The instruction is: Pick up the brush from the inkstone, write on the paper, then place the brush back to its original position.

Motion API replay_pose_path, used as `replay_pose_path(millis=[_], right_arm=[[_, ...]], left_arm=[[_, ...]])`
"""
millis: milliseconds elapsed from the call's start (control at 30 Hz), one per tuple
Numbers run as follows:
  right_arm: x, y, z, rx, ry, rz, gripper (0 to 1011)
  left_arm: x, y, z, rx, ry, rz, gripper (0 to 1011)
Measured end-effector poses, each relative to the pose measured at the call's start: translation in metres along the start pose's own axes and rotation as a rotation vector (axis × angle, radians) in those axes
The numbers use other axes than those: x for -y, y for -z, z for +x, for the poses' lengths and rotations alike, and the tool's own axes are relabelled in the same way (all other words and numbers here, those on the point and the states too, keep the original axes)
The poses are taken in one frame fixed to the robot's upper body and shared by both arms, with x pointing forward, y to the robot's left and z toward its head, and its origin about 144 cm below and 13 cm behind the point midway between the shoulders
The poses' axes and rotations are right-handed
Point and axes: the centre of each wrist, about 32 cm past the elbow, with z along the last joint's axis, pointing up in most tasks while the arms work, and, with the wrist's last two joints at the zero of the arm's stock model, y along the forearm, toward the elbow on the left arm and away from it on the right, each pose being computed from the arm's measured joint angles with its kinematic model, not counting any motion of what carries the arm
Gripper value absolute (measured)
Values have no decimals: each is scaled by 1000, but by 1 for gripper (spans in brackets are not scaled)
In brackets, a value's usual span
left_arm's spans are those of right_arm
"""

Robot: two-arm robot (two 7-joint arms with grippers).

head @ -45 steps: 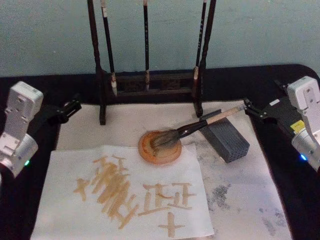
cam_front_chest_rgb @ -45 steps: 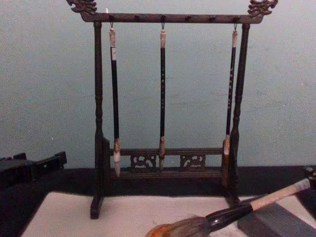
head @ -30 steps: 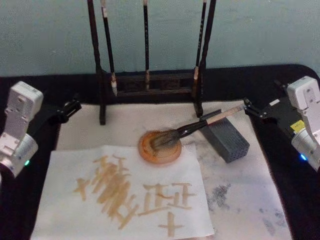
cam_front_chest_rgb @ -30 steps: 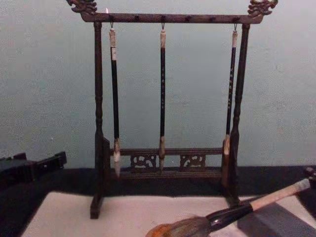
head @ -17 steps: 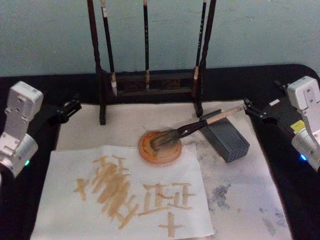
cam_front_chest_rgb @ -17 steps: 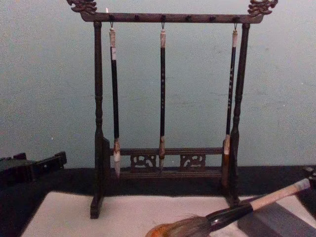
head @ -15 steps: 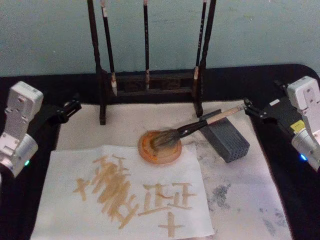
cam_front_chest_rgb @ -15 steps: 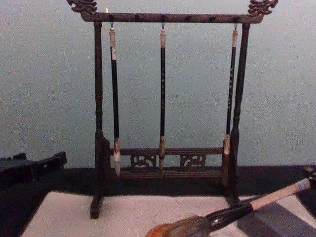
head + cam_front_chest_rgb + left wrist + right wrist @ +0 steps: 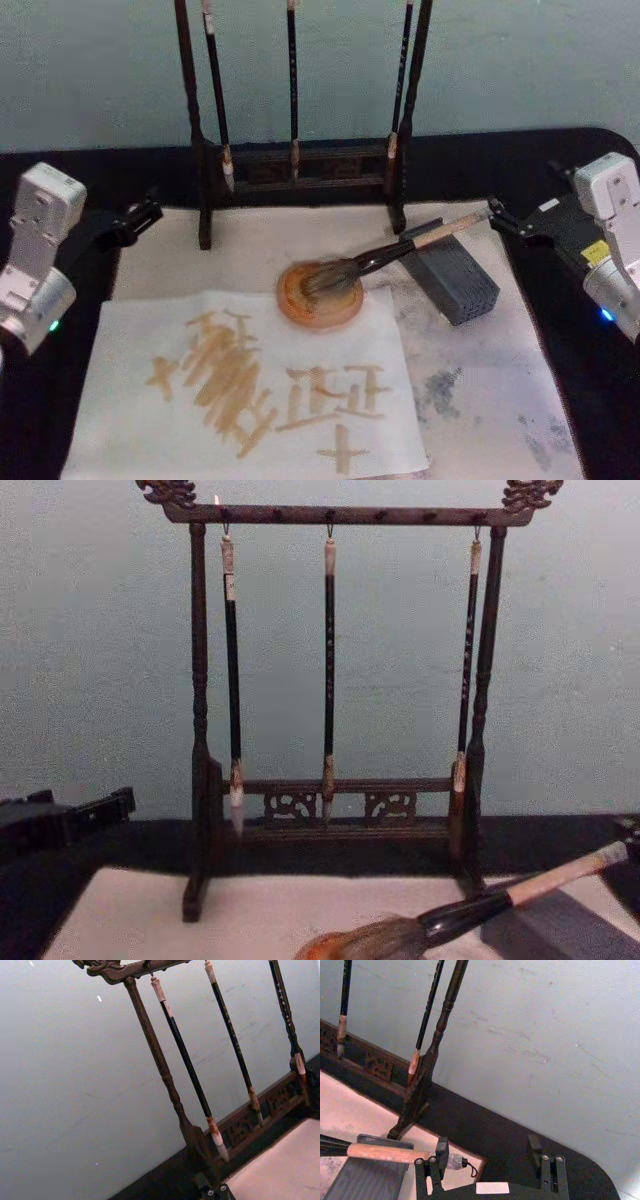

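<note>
Head: brush lies w/ bristles in inkstone mid-worktop, handle propped on grey block. Paper sits toward near-left corner. L gripper parked by left edge, R gripper by right edge.
L wrist: rack; L gripper's state can't be told.
R wrist: R gripper wide open, empty, one finger just beside end cap.
Chest: brush toward right edge. Prob. light, w/ stiff handle, soft wet head, slick collar, so take mid-handle.
Vs earlier: brush unmoved.

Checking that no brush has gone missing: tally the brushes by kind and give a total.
Large beige-handled brush, bristles on the inkstone: 1
Thin black-handled brushes, hanging on the rack: 3
Total: 4
</note>
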Motion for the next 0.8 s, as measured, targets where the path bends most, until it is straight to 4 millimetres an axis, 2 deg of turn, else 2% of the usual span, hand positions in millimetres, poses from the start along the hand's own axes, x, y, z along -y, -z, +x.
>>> replay_pose_path(millis=[533,800], right_arm=[[0,0,0,0,0,0,1001],[11,2,11,-117,-37,-1,1001]], left_arm=[[0,0,0,0,0,0,1002],[0,0,0,0,0,0,1002]])
